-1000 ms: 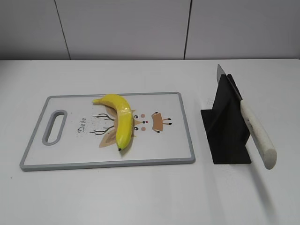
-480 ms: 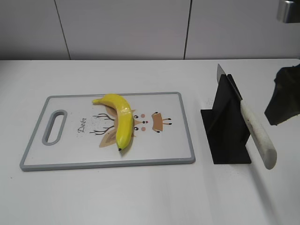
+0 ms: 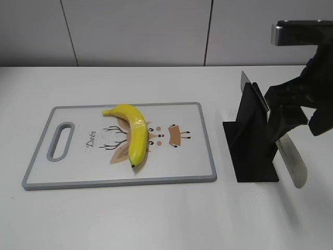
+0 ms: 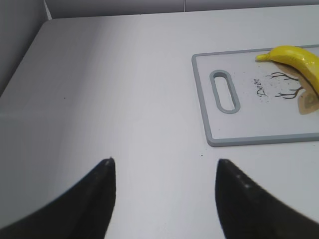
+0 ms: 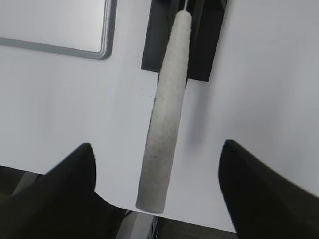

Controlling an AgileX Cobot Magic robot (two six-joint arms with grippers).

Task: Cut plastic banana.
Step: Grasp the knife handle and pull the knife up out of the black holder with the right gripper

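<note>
Nothing is cut yet: the plastic banana [image 3: 132,133] is lying whole on the cutting board [image 3: 197,156], while the knife [image 3: 283,146] is sitting in its black stand [image 3: 250,143] on the tabletop [image 3: 156,213]. The right gripper [image 5: 157,181] is hovering spread wide on either side of the knife handle, not touching it, and the left gripper [image 4: 164,191] is hanging spread over bare tabletop beside the board. Grasping, lifting and slicing are all remaining.
</note>
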